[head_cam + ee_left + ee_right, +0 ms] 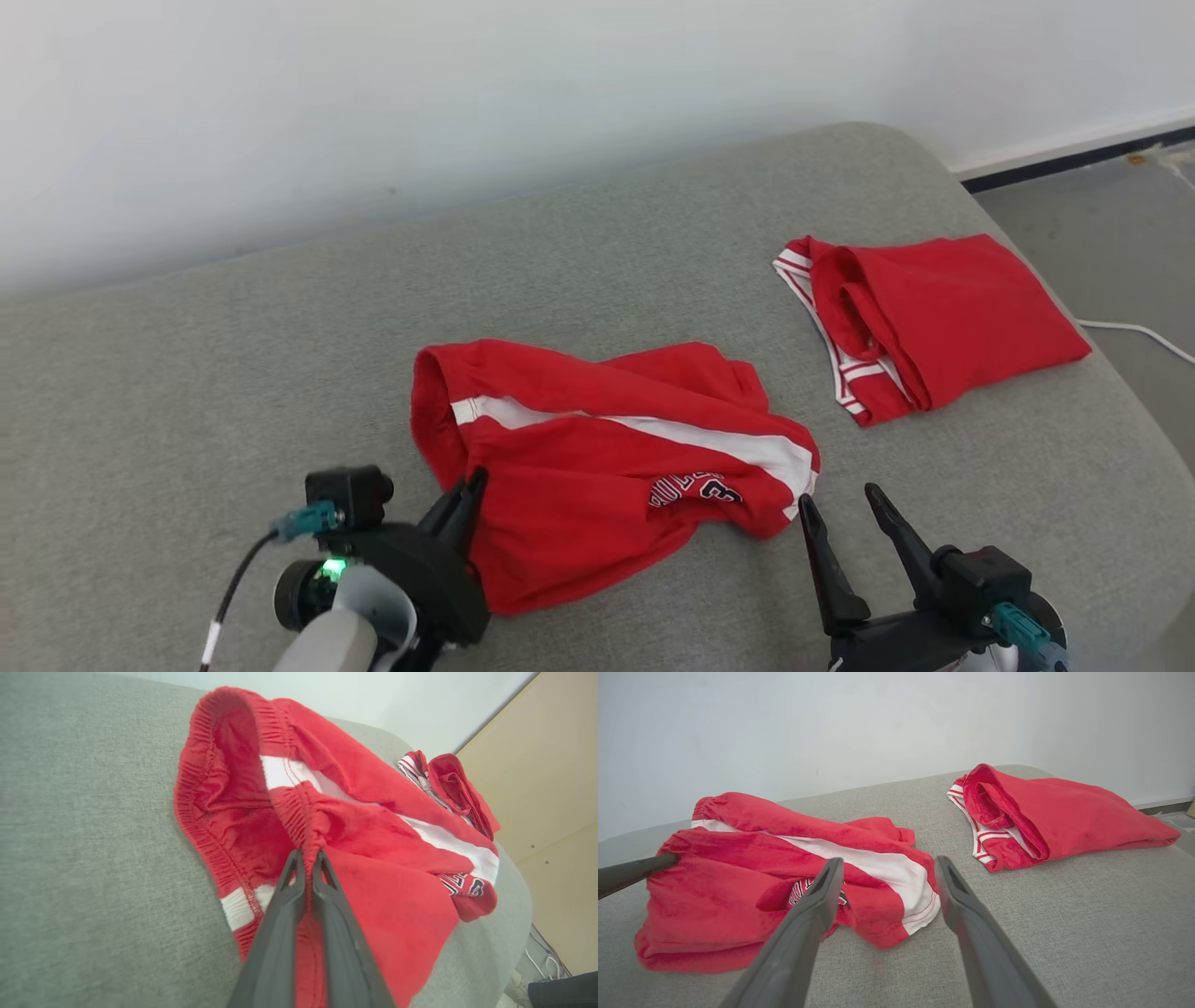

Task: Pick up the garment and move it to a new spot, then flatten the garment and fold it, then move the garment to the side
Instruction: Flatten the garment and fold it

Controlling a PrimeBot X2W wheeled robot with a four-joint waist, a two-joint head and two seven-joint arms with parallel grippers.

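Note:
The garment (pixel 597 457) is a pair of red shorts with a white side stripe and a dark logo, lying crumpled in the middle of the grey cushion. My left gripper (pixel 467 499) is shut on its elastic waistband at the near left edge; in the left wrist view the gripper (pixel 308 855) pinches the gathered waistband of the shorts (pixel 364 840) between both fingers. My right gripper (pixel 840 499) stands open just right of the stripe's hem, not touching the cloth. From the right wrist, the right gripper (pixel 889 868) frames the shorts' (pixel 784 877) hem corner.
A second red garment (pixel 924 317) with red-and-white trim lies folded at the cushion's (pixel 233 373) far right, near its edge. A white wall runs behind. Floor and a white cable (pixel 1139 334) lie beyond the right edge.

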